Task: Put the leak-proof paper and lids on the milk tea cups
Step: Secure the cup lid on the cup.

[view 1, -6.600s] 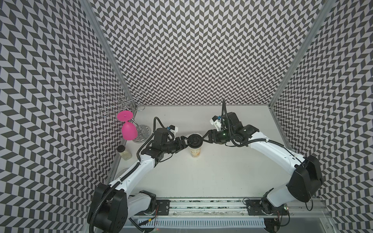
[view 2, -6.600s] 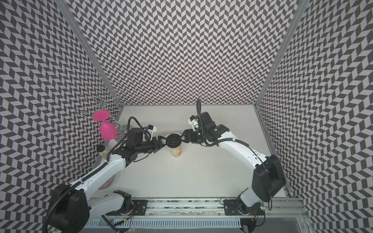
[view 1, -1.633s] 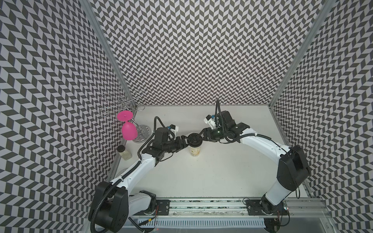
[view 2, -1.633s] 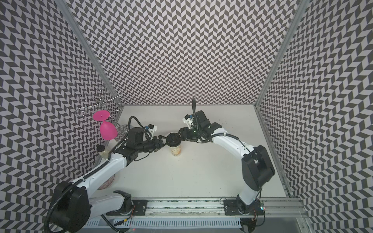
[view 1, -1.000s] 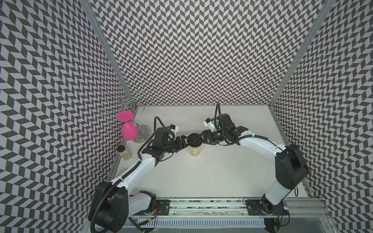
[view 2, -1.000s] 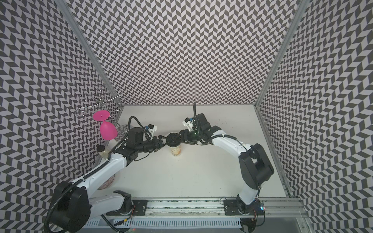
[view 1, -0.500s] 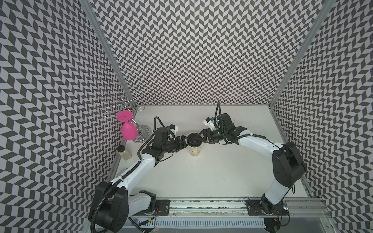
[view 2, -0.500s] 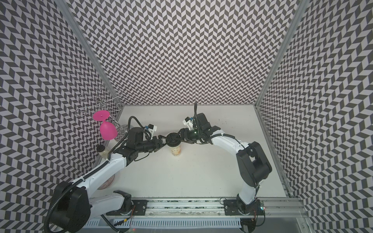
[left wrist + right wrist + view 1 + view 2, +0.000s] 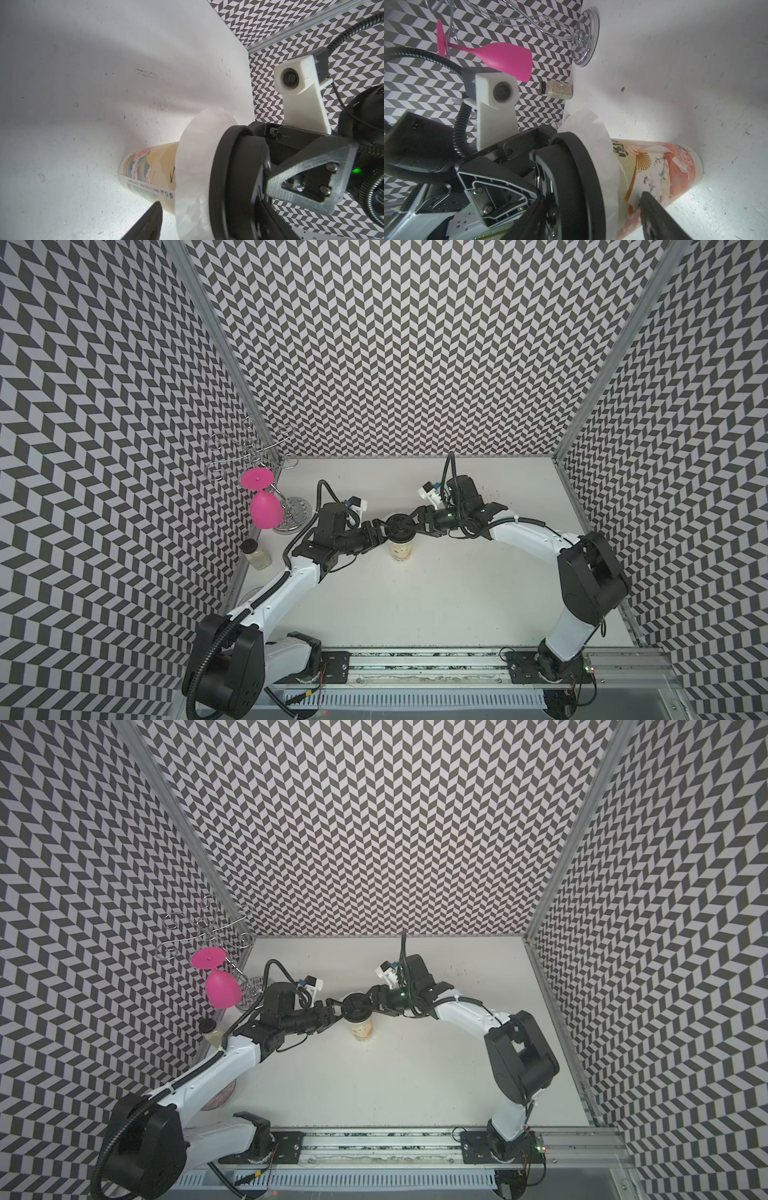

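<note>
The milk tea cup (image 9: 401,551) (image 9: 360,1031) stands upright mid-table. The leak-proof paper (image 9: 197,149) (image 9: 591,128) is draped over its mouth, its edge hanging as a crinkled skirt around the rim. A black lid (image 9: 398,524) (image 9: 234,176) sits on top of the paper. My left gripper (image 9: 380,530) (image 9: 214,207) is open at the lid's left edge, with one finger (image 9: 149,220) beside the cup wall below the skirt. My right gripper (image 9: 415,522) (image 9: 591,197) is open at the lid's right edge. Its jaws straddle the lid, with one finger (image 9: 654,216) by the cup wall.
A pink goblet (image 9: 264,510) hangs upside down from a wire rack (image 9: 249,448) in the back left corner. A small clear jar (image 9: 257,556) stands by the left wall. A round patterned disc (image 9: 224,1094) lies partly under my left arm. Patterned walls close in three sides.
The right arm's elbow has swung inward and the right gripper has settled closer onto the lid. The left arm, the cup, the paper and the lid have not moved.
</note>
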`<state>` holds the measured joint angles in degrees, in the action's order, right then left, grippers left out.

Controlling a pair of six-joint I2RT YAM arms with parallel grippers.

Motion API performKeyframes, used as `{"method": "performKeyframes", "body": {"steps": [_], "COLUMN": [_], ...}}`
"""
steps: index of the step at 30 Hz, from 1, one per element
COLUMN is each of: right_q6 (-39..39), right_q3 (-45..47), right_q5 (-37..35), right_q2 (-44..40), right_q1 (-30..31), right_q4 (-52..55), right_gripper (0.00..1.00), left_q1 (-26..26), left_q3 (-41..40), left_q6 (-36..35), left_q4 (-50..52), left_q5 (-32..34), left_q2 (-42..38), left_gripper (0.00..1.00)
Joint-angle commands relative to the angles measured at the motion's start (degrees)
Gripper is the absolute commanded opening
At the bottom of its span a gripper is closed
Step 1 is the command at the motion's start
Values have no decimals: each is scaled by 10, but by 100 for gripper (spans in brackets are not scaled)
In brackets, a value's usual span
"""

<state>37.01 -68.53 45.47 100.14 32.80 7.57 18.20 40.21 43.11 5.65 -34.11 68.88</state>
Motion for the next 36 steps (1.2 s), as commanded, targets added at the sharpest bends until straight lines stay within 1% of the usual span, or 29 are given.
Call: {"method": "performKeyframes", "body": {"steps": [1,14,22,24,27,29,31,36], "right_q6": [-10,-10,-10,-10,-12,-12,-13,-12], "right_q3": [30,41,44,43,41,41,42,42], "right_q5": [-14,-17,-17,-17,-17,-17,-16,-16], "right_q2": [18,18,17,17,17,16,16,17], "right_q1": [6,5,4,4,4,4,4,4], "right_q4": [28,27,26,27,30,31,31,30], "right_gripper": [66,65,65,65,65,65,65,65], "left_q1": [-6,-27,-33,-42,-67,-74,-74,-70], "left_q3": [-9,24,16,12,-4,-11,-14,-16], "left_q6": [-8,-17,2,3,21,27,26,24], "left_q4": [51,42,-13,-4,24,35,36,19], "left_q5": [34,14,-4,2,22,36,36,-2], "left_q2": [2,-23,-53,-59,-72,-80,-80,-58], "left_gripper": [72,77,79,76,67,64,63,66]}}
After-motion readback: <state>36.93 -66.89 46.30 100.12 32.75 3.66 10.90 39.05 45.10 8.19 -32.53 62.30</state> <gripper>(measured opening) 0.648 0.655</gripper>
